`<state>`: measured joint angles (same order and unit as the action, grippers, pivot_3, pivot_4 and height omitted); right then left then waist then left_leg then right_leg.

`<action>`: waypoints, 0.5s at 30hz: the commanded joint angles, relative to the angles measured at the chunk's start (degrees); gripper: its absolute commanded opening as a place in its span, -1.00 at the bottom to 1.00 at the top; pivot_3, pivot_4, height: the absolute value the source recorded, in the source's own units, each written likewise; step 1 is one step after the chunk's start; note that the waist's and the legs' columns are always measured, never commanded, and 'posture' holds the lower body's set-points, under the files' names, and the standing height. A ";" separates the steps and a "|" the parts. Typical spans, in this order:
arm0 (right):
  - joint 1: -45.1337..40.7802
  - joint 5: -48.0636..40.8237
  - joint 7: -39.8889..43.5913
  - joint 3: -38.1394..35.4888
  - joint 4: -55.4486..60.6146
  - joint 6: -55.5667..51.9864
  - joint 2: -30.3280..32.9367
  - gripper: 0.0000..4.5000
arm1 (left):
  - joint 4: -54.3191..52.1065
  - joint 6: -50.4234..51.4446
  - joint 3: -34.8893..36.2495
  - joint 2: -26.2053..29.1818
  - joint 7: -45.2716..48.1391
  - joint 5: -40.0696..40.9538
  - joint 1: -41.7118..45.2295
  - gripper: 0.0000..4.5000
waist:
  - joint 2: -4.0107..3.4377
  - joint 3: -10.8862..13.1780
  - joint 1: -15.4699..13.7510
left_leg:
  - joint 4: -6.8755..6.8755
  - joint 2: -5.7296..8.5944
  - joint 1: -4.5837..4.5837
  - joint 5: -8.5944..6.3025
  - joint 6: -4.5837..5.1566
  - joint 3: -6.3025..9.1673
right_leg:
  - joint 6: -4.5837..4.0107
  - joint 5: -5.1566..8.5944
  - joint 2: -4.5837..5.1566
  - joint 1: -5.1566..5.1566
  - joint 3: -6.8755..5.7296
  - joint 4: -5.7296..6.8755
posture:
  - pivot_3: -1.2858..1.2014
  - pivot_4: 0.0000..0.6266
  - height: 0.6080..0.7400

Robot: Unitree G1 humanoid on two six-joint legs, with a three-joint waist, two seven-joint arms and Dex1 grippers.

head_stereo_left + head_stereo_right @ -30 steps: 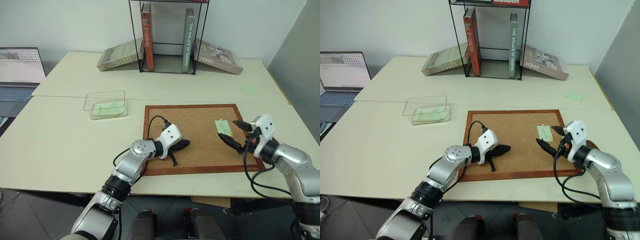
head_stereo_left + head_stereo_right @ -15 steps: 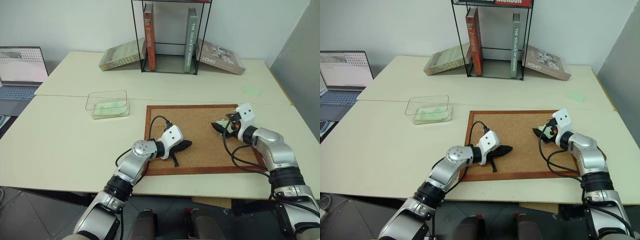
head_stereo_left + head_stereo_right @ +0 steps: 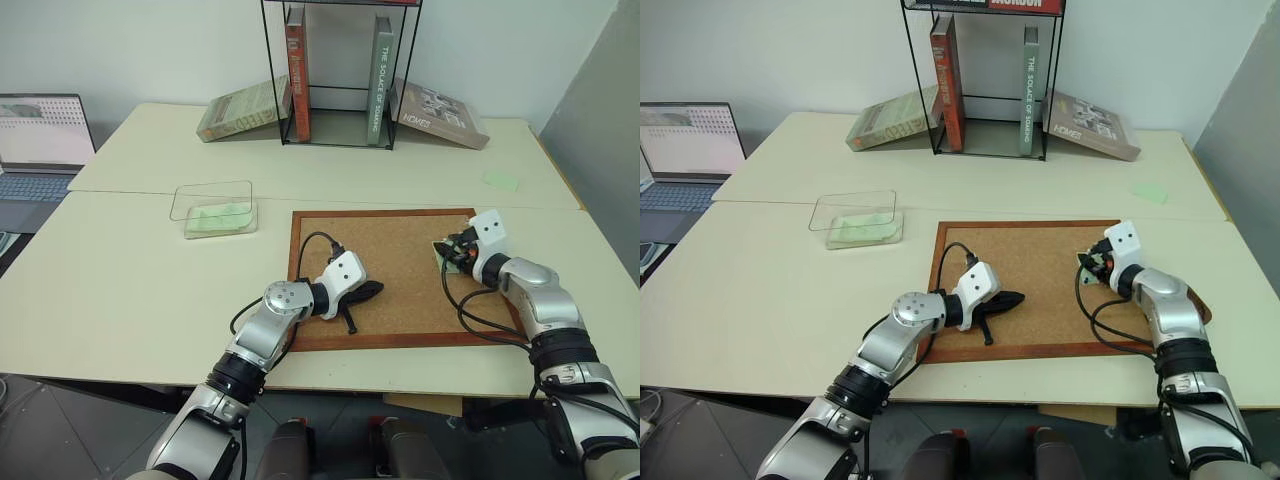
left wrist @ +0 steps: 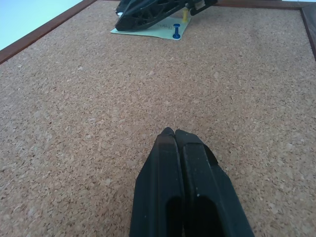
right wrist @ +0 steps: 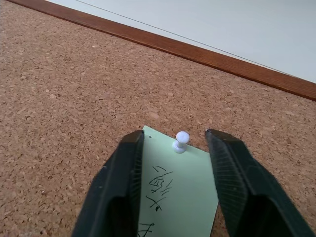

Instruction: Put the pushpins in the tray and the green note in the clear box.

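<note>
Right hand [image 5: 174, 148] fingers apparently narrowed around whitish pushpin [image 5: 181, 141]

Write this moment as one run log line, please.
left gripper shut on corkboard | right gripper open around whitish pushpin | green note pinned

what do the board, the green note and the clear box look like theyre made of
Board: cork, going by its speckled, grainy, matte brown face, in a smooth reddish-brown frame that looks like wood.
Green note: thin matte paper, pale green with pen scribble on it, held by a white pushpin.
Clear box: see-through and glossy with rounded corners, likely plastic.
</note>
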<state>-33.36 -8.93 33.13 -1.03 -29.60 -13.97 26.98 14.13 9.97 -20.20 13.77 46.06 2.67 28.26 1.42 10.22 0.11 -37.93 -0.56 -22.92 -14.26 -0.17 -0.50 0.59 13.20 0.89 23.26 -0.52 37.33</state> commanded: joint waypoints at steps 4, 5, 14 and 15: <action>-2.16 0.85 -1.94 -1.68 1.83 2.48 -0.14 -0.80 | -0.89 1.43 -0.77 -0.31 1.37 -0.24 -0.35 -1.00 | 0.00 0.00 0.02 | -0.02 0.00 0.02 0.00 0.00 -0.01 | 0.00 0.00 0.00 0.00 0.01 0.05 | 0.03 -0.52 1.00; -2.19 0.85 -2.04 -1.84 2.07 2.61 -0.15 -0.91 | -0.88 1.52 -0.77 -0.33 1.39 -0.32 -0.31 -1.00 | 0.00 0.00 0.02 | -0.02 0.00 0.02 0.00 0.00 -0.01 | 0.00 0.00 0.00 0.00 0.01 0.06 | 0.03 -0.52 1.00; -1.44 -0.11 -2.85 -2.73 6.78 2.63 -0.47 -0.99 | -0.24 2.65 -1.60 0.04 2.06 -1.33 -0.34 -1.00 | -0.01 0.00 0.02 | -0.02 0.00 0.02 0.00 0.00 -0.02 | 0.00 0.00 0.00 0.02 0.03 0.09 | 0.03 -0.52 1.00; -1.35 -0.25 -2.88 -2.82 7.54 2.29 -0.43 -0.99 | -0.08 2.52 -1.82 0.12 2.12 -1.60 -0.35 -1.00 | -0.01 -0.01 0.02 | -0.02 0.00 0.02 0.00 0.00 -0.02 | 0.00 0.00 0.00 0.03 0.03 0.09 | 0.03 -0.52 1.00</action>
<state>-33.21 -7.96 30.82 -1.46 -26.87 -12.91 26.21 13.80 11.97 -19.87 13.82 46.98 2.38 28.41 1.41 10.21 0.13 -37.95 -0.56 -22.89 -14.26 -0.17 -0.52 0.59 13.20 0.89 23.28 -0.49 37.43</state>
